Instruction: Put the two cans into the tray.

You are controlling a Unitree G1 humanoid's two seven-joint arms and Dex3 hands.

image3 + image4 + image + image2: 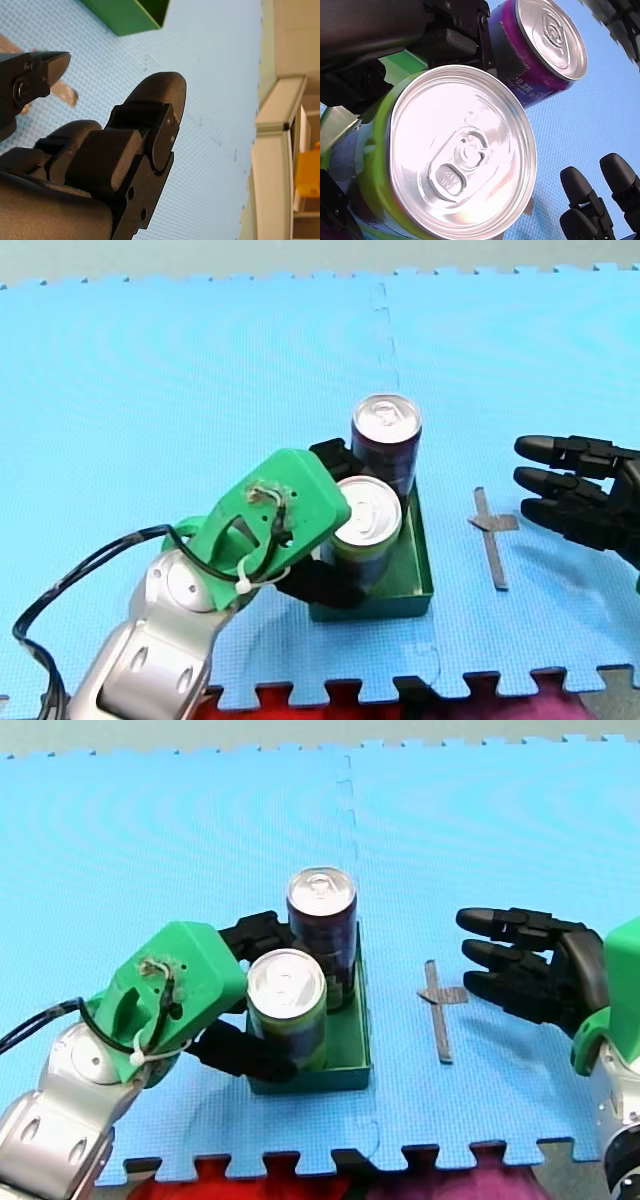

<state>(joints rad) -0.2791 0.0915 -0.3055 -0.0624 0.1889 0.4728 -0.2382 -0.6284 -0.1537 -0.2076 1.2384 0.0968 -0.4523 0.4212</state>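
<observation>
Green can (288,1015), apparently in tray (320,1078), sits gripped by left robot hand (205,995), right robot hand (520,965) empty nearby.

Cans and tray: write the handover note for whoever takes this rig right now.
Left hand: fingers closed on the green can, which is upright at the near end of the tray; whether its base touches is hidden.
Right hand: open, over the mat to the right of the tray.
Purple can: upright at the tray's far end.
Done: purple can placed.
Left: check the green can is seated, release it, withdraw the left hand.
</observation>
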